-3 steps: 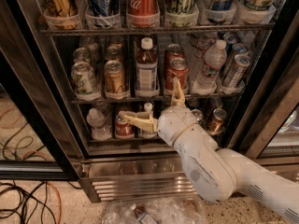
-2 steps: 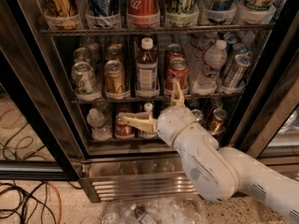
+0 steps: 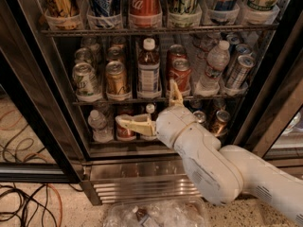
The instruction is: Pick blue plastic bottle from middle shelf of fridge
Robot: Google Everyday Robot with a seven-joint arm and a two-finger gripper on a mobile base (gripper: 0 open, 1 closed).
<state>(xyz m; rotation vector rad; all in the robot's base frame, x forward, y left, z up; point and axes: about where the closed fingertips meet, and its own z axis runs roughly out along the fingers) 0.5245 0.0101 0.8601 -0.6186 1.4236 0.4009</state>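
Gripper (image 3: 146,103) spread wide, empty, at front edge of middle shelf (image 3: 94,101); blue plastic bottle (image 3: 148,70) upright mid-shelf, just above, untouched.

Bulky, smooth white arm (image 3: 222,169) with rounded joints; pale cream gripper (image 3: 147,103), wide-apart jaws, at the middle shelf (image 3: 94,101).

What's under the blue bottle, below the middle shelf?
A white bottle cap shows under the blue bottle; the gripper, open at the middle shelf front rail, hides its body.
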